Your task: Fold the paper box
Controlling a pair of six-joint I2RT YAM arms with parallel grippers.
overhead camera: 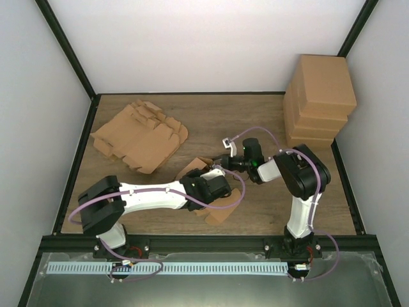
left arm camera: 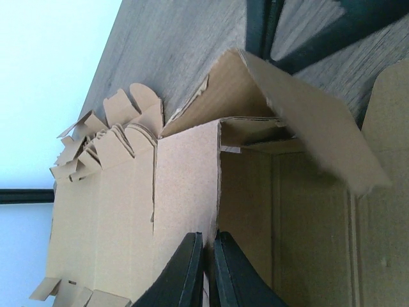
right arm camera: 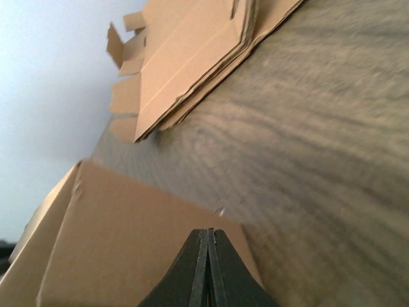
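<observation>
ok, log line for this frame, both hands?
stage: half-folded brown cardboard box mid-table | left hand: shut on box wall | right hand: shut, at box flap | flat cardboard blanks: far left | folded box stack: far right

The brown paper box point(overhead camera: 220, 212) sat half-formed near the middle of the worktop, closer to its near edge. Its inside lay open, walls partly raised, with one flap point(left arm camera: 307, 121) slanting over the opening.

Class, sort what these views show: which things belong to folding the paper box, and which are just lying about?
Part of the job:
- half-folded box
- left gripper, pinching the box's wall
- right gripper, shut, at the box's outer panel

Lying about:
- pile of flat box blanks, far left
- stack of closed boxes, far right corner
</observation>
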